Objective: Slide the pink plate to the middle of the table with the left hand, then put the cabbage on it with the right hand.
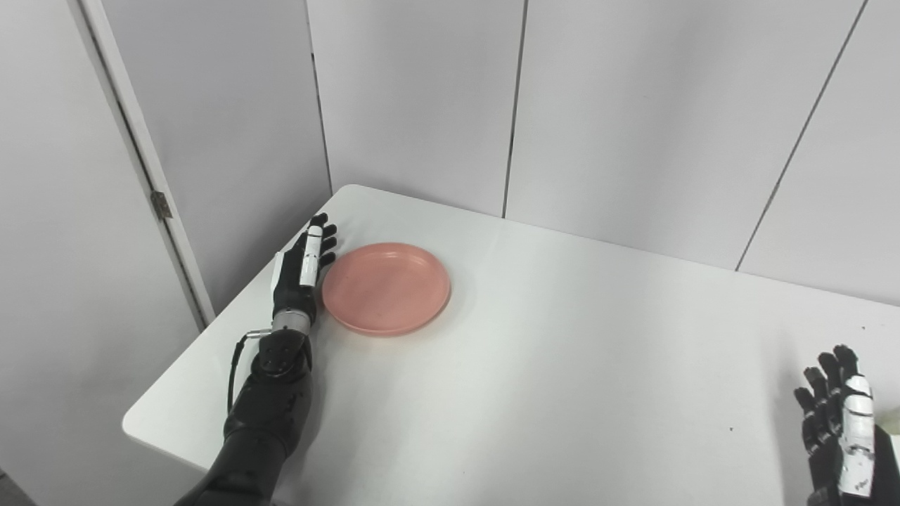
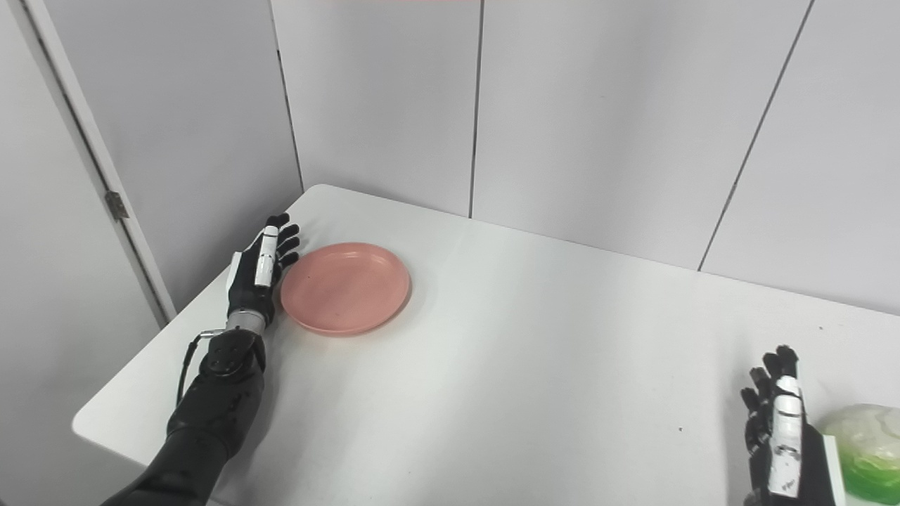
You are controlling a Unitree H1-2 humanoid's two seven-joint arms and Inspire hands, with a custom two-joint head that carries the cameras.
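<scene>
Plate (image 1: 386,288): one, pink, round, shallow, smooth matte surface with a raised rim; lying flat near the far-left corner of the table (image 1: 548,365), well short of its middle. Nothing on the plate.

Table: one, white, smooth, with rounded corners; plain grey wall panels behind it.

Left hand (image 1: 304,270): black with white plates, resting edge-on just left of the plate, fingers extended straight and close together, pointing away from the near edge. Fingers spread out flat, nothing grasped; inner side at or just beside the plate rim, contact not certain.

Cabbage (image 2: 866,441): one, pale green, rounded, glossy, leafy; far right of the plate, near the table's near-right corner, partly cut off by the picture edge.

Right hand (image 2: 782,436): upright, just left of the cabbage, fingers extended and slightly apart, holding nothing. Contact with cabbage not discernible.

Clear table surface between plate and cabbage.
</scene>
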